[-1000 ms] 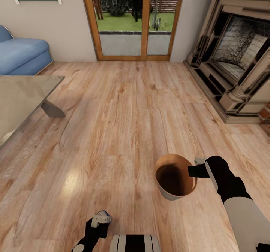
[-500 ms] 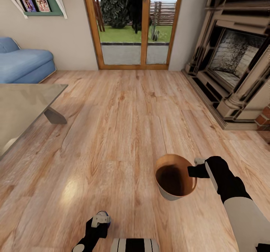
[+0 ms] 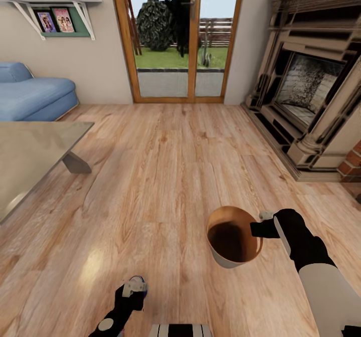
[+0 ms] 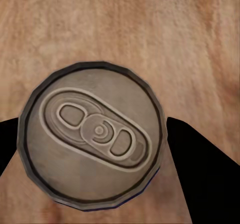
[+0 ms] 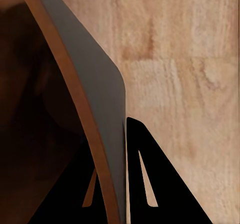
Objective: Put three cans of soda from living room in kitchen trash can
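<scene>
Between the earlier pictures and now the upper body has been straightened up: more of the glass door (image 3: 176, 38) and shelf (image 3: 55, 6) is shown, while bin and arms have moved along with the camera. In front of the fireplace (image 3: 311, 91), over the wood floor (image 3: 160, 166), the bin (image 3: 233, 236) is held by its rim, pinched by the closed right gripper (image 3: 261, 226). One soda can (image 4: 92, 139) is clamped between the fingers of the left gripper (image 3: 134, 289), low beside the robot's trunk. No can is seen inside the bin, so judging by this, none has been binned; two further cans and the kitchen are left.
</scene>
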